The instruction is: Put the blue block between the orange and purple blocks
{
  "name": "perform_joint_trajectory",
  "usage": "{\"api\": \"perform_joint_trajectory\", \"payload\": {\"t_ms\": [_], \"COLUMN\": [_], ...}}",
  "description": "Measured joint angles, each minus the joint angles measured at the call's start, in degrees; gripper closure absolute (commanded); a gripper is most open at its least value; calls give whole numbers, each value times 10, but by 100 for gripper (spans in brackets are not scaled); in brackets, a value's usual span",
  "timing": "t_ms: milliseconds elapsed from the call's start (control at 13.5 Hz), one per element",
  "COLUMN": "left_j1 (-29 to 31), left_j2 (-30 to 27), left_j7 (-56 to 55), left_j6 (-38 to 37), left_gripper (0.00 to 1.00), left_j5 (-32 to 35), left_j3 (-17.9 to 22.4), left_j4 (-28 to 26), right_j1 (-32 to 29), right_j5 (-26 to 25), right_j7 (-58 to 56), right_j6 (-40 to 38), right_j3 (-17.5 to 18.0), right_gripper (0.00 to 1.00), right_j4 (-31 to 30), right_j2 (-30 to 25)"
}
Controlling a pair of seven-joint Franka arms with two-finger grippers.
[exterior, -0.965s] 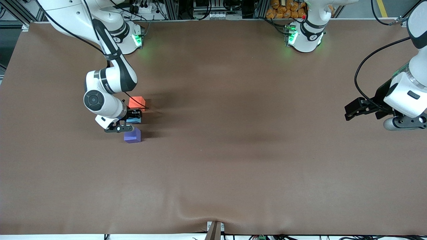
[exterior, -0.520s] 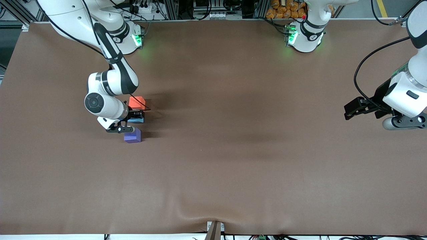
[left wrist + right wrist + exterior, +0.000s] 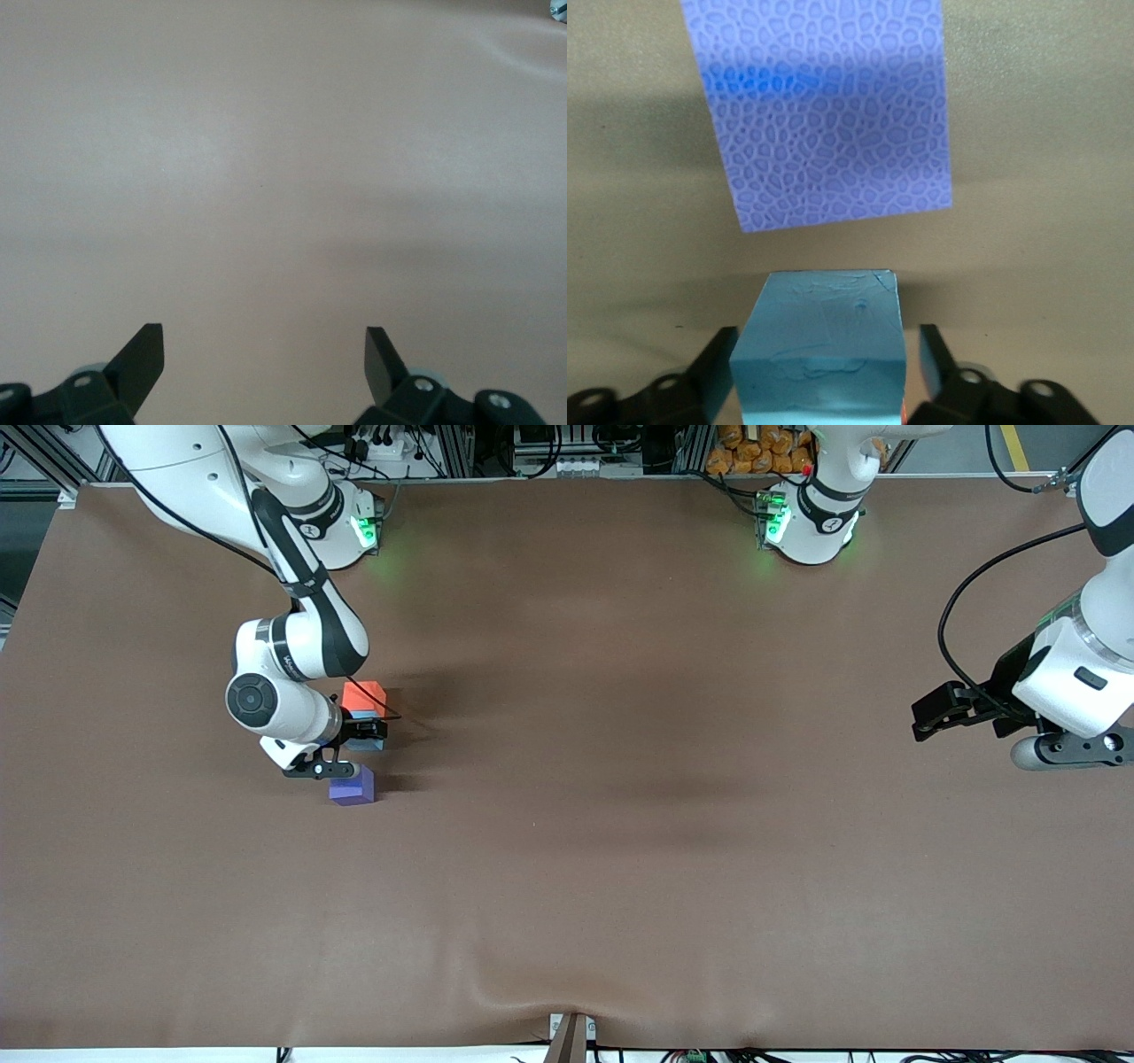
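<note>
The blue block (image 3: 369, 743) rests on the table between the orange block (image 3: 365, 694) and the purple block (image 3: 353, 788), mostly hidden under the right hand in the front view. My right gripper (image 3: 358, 737) stands low around it, open. In the right wrist view the blue block (image 3: 822, 332) sits between the fingers (image 3: 932, 352) with a slim gap showing at one side, and the purple block (image 3: 824, 115) lies just ahead. My left gripper (image 3: 925, 721) waits open above the table at the left arm's end, holding nothing (image 3: 264, 354).
The brown table cover (image 3: 620, 824) has a raised wrinkle at its edge nearest the front camera. A black cable runs from the right wrist across the orange block.
The right gripper's fingers have parted from the blue block, which now sits between the orange and purple blocks. The right hand shifted slightly to the right in the front view. The left arm barely moved.
</note>
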Motion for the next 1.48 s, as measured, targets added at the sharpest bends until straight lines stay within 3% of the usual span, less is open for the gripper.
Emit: {"api": "perform_joint_trajectory", "payload": {"t_ms": [223, 445, 668, 965, 1262, 1485], "left_j1": [0, 0, 0, 0, 1, 3], "left_j2": [0, 0, 0, 0, -1, -2], "left_j7": [0, 0, 0, -1, -1, -1], "left_j6": [0, 0, 0, 0, 0, 0], "left_gripper": [0, 0, 0, 0, 0, 0], "left_j5": [0, 0, 0, 0, 0, 0], "left_j3": [0, 0, 0, 0, 2, 3], "left_j4": [0, 0, 0, 0, 1, 1], "right_j1": [0, -12, -66, -150, -157, -157], "right_j5": [1, 0, -8, -14, -36, -44], "right_j7": [0, 0, -17, -126, -150, -139], "right_j6": [-24, -151, -272, -335, -421, -532], "right_j3": [0, -5, -6, -18, -40, -41], "right_gripper": [0, 0, 0, 0, 0, 0], "right_j4": [17, 96, 189, 246, 284, 380], "right_j2": [-15, -56, -96, -137, -212, -237]}}
